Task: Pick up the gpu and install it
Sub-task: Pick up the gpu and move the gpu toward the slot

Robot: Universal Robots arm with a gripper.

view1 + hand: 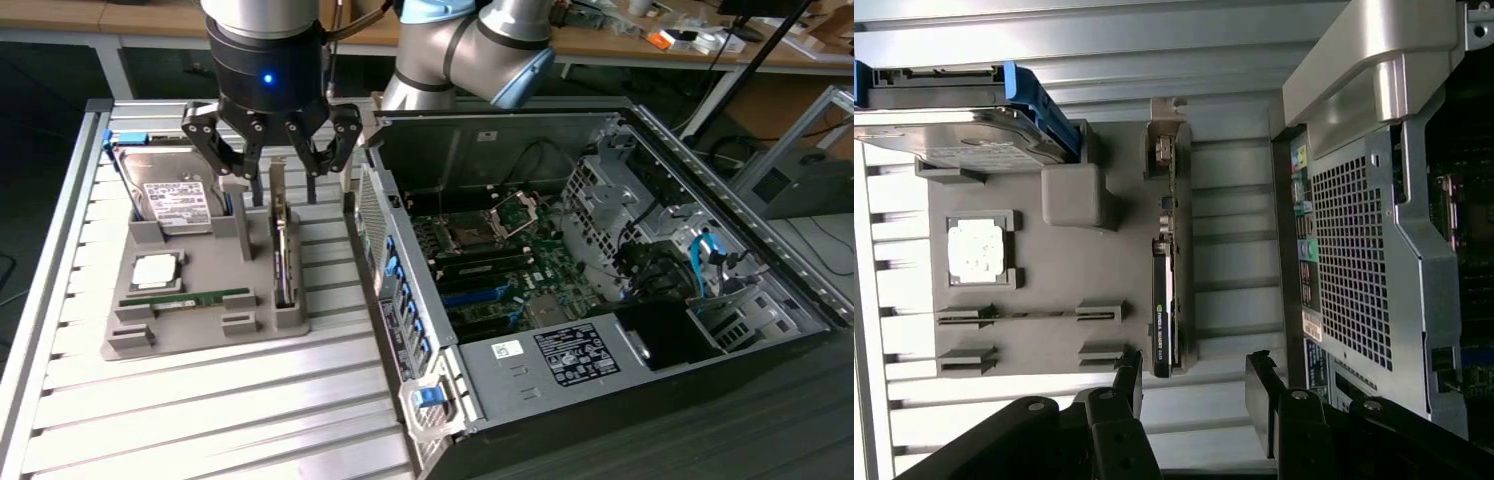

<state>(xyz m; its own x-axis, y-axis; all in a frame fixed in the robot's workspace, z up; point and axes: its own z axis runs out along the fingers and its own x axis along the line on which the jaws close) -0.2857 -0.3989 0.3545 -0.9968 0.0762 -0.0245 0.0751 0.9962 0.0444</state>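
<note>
The gpu [282, 255] stands on its long edge in a slot of the grey tray [200, 325], on the side nearest the open case [534, 150], bracket end toward the arm. The end effector [280, 186] hovers above the card, away from its bracket end, with its fingers spread wide and nothing between them. In the wrist view the gpu [1164, 290] lies just inside the gap between the fingers. By my reading the pick-up step is in hand and no grasp is made yet. A clean grasp calls for the fingers to straddle the thin board squarely without knocking the tray post beside it. The drive [174, 195] carries a white label, the case a black label and a small white sticker, and the card's edge a green mark. None of it is legible. The tray sits on a slatted counter [200, 420].
</note>
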